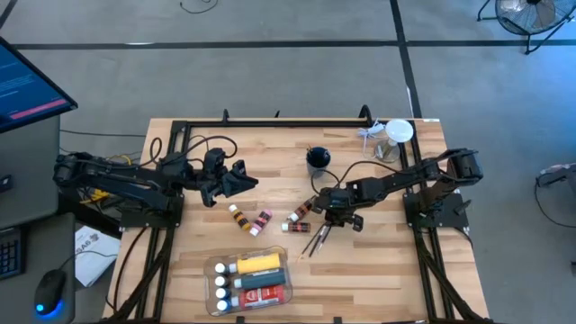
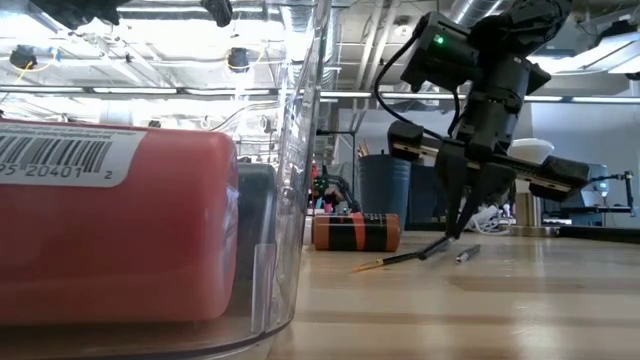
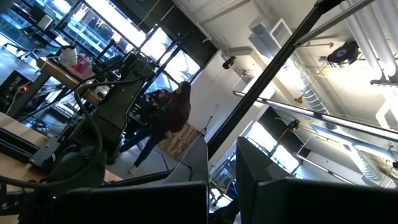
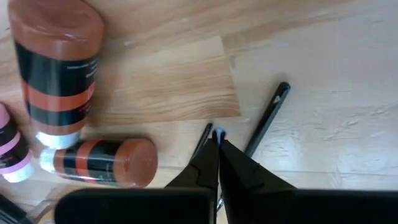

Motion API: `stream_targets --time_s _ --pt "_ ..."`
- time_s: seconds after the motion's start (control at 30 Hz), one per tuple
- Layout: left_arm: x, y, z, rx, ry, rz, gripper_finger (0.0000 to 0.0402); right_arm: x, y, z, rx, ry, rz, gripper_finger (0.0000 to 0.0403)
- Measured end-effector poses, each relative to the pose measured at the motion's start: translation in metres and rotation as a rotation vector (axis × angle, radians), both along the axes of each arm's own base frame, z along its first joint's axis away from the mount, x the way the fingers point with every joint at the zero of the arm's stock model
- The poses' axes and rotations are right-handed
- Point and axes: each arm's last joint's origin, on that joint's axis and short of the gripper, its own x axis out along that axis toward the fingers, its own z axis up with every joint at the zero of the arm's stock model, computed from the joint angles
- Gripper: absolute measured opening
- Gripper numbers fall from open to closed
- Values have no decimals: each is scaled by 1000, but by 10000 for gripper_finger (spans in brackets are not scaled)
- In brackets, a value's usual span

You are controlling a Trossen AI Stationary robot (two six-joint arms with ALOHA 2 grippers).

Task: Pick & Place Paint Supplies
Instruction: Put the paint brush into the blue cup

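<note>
Centrally, thin dark-handled brushes (image 1: 317,239) lie on the wooden counter (image 1: 378,261) beside white-capped, brown, black-and-orange banded paint tubes (image 4: 99,162); right tool (image 4: 217,138) pinched closed over a brush; left tool (image 1: 247,183) closed, raised at left.
</note>
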Motion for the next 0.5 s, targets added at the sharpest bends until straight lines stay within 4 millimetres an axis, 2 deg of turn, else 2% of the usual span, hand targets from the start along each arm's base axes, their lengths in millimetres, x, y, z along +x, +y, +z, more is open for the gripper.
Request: stream_targets --time_s 0.5 --pt "0 0 0 0 0 0 2 2 0 1 4 -16 1 0"
